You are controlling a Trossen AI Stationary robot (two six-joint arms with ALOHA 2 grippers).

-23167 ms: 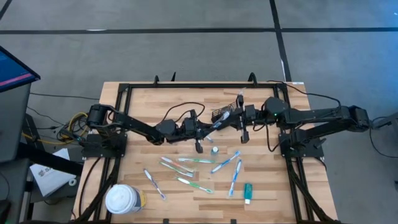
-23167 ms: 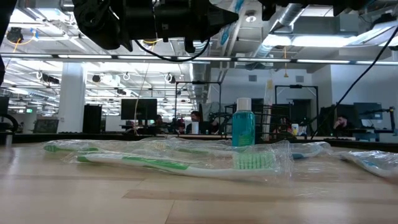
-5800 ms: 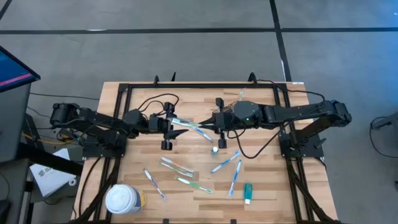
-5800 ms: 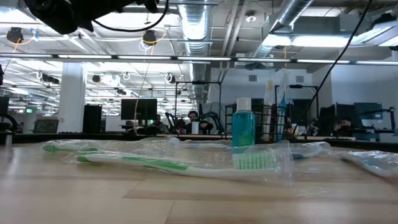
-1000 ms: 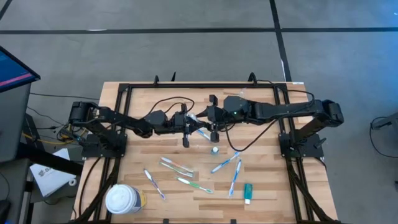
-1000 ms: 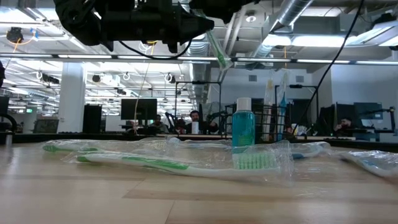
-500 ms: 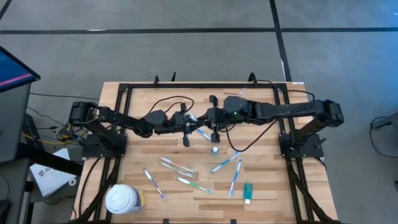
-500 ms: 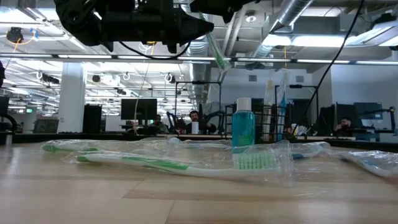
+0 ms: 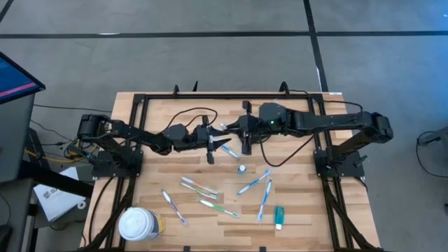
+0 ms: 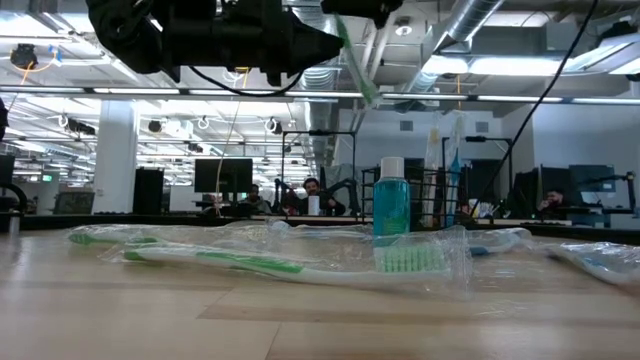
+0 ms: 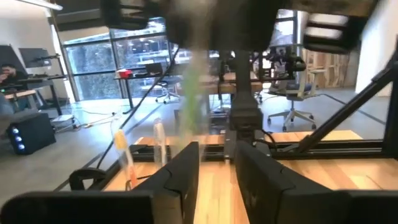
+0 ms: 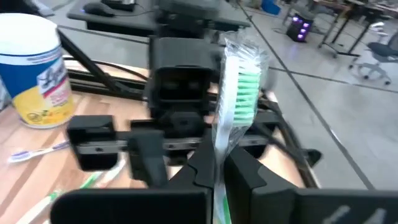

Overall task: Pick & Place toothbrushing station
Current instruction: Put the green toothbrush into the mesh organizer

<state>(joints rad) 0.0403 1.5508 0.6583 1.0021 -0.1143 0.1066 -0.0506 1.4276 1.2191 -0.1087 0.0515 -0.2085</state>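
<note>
A green-bristled toothbrush in clear wrap hangs in the air over the table's middle, with my right gripper shut on it. In the high view the toothbrush lies between the two grippers. My left gripper faces it from the table's left, open, with the blurred toothbrush just past its fingertips; I cannot tell whether they touch. The black wire caddy stands far back with toothbrushes upright in it. More toothbrushes and a teal tube lie on the near half of the table. My right gripper pinches the wrapped toothbrush's handle between its two fingers. The fingers come nearly level from the table's right. The head end with the green bristles sticks out past the fingertips toward the left gripper. The brush is tilted and clear of the table.
A small teal bottle stands upright just nearer than the grippers. A white-lidded yellow tub sits at the near left corner. Loose wrapped toothbrushes are scattered over the near half. A black frame rims the far part of the table.
My right gripper has moved a little toward the table's right edge and up, carrying the green toothbrush with it away from the left gripper.
</note>
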